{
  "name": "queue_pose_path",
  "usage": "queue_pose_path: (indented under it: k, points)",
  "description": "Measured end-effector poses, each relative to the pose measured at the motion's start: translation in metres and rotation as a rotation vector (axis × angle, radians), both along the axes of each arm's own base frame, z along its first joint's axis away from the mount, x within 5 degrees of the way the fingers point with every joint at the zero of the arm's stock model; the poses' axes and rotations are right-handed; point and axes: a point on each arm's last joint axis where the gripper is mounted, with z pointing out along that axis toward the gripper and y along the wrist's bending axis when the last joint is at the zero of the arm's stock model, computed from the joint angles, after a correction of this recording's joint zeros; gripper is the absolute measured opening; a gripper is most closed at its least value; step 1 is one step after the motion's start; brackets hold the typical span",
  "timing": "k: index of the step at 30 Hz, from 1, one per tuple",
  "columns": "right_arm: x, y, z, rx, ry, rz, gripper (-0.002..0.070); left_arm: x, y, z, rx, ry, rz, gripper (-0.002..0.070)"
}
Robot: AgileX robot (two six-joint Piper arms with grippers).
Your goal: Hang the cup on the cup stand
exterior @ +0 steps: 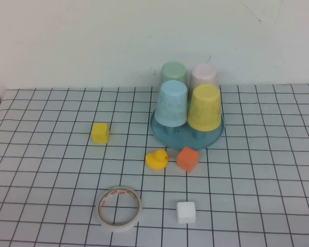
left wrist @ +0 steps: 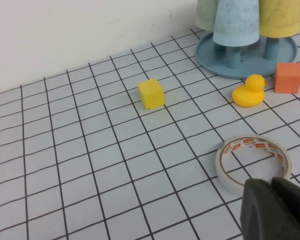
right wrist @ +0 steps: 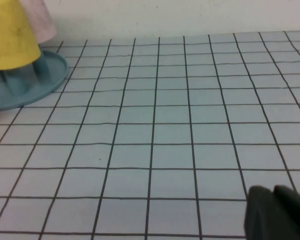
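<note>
Gridded counter point(exterior: 51, 170): yellow cup point(exterior: 204, 107) already sits inverted on the cup stand point(exterior: 215, 138). Left end effector point(left wrist: 273, 209) and right end effector point(right wrist: 277, 212), both closed together, should stay clear of it.

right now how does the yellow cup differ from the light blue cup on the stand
The yellow cup is bright yellow and sits on the cup stand's front right; the light blue cup is pale blue, front left. Both are upside down on pegs, tapered, handleless and similar in size.

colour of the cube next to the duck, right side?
Orange cube, beside the yellow duck; clearest in the high view.
</note>
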Motion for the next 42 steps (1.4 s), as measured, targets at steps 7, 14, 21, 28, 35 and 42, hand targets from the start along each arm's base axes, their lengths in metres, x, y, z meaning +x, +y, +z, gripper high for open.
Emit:
queue_pose_path:
  k: [7,14,21,28,35,42]
  points:
    - [-0.0006,-0.0012,-0.0019,0.017,0.022,-0.019,0.0013,0.0,0.0,0.0,0.002,-0.001,-0.001,-0.0001]
    - [-0.0011,-0.0049,-0.0015,-0.003,0.029,-0.056,0.0013,0.0,0.0,0.0,0.002,-0.001,-0.001,-0.0001]
    - [-0.0012,-0.005,-0.0012,-0.005,0.03,-0.056,0.0013,0.0,0.0,0.0,0.002,-0.001,-0.001,-0.0001]
    - [-0.0009,-0.0041,-0.0005,-0.018,0.022,-0.042,0.0013,0.0,0.0,0.0,0.002,-0.001,-0.001,-0.0001]
    - [0.0002,-0.0013,0.0005,-0.025,-0.006,-0.007,0.0013,0.0,-0.0001,0.0,0.0,0.0,-0.001,-0.0001]
    - [-0.0001,-0.0025,-0.0002,-0.009,0.001,-0.042,0.0013,0.0,-0.0001,0.0,-0.003,0.002,0.0,-0.0001]
